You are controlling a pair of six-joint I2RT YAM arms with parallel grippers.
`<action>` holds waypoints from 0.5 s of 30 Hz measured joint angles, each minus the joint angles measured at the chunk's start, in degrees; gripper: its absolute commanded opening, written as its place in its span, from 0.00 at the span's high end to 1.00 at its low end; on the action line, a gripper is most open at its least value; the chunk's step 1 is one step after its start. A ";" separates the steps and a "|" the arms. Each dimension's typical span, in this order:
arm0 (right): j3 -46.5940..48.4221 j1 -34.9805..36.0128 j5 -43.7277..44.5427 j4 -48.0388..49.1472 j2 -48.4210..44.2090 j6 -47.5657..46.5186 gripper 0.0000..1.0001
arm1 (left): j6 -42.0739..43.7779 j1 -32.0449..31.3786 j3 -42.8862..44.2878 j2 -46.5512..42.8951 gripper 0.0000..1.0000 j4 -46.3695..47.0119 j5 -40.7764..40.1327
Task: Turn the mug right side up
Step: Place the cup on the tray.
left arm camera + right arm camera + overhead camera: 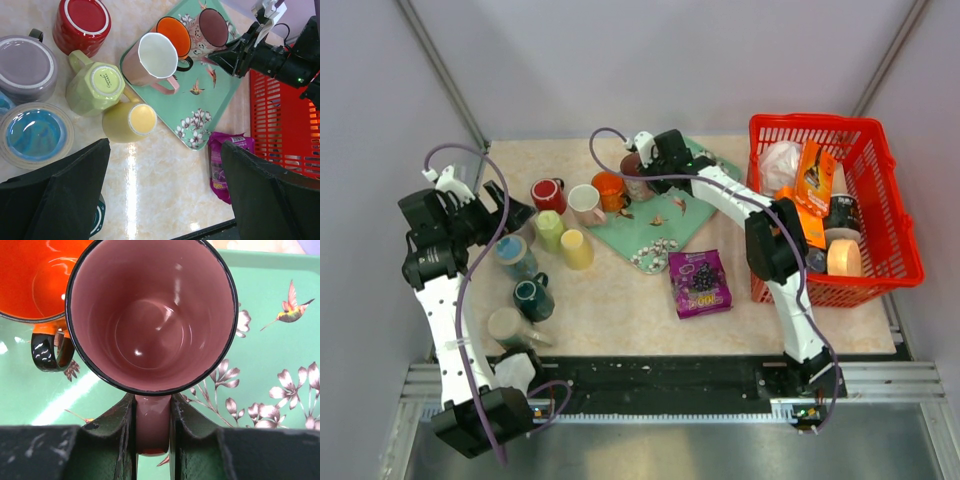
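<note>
Mug upright on green tray, handle tight between the right gripper's nearly closed fingers

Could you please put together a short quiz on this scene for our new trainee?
1. True or false: the right end effector is shut on the handle of the mauve mug, which stands opening up on the green tray.
2. Which mug stands upside down? A) orange mug B) red mug C) mauve mug
3. Fill in: in the top view, the purple packet lies on the table just left of the red ____.

Key: 1 true; 2 B; 3 basket.
</note>
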 measured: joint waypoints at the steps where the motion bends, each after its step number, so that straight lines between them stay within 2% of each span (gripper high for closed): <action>1: 0.20 0.04 0.20 -0.02 0.04 -0.07 1.00 | 0.00 0.07 0.13 0.00 0.04 -0.11 0.00; 15: 4.98 0.26 1.18 3.52 2.60 -1.07 1.00 | -0.02 0.26 0.37 0.02 0.04 -0.20 0.07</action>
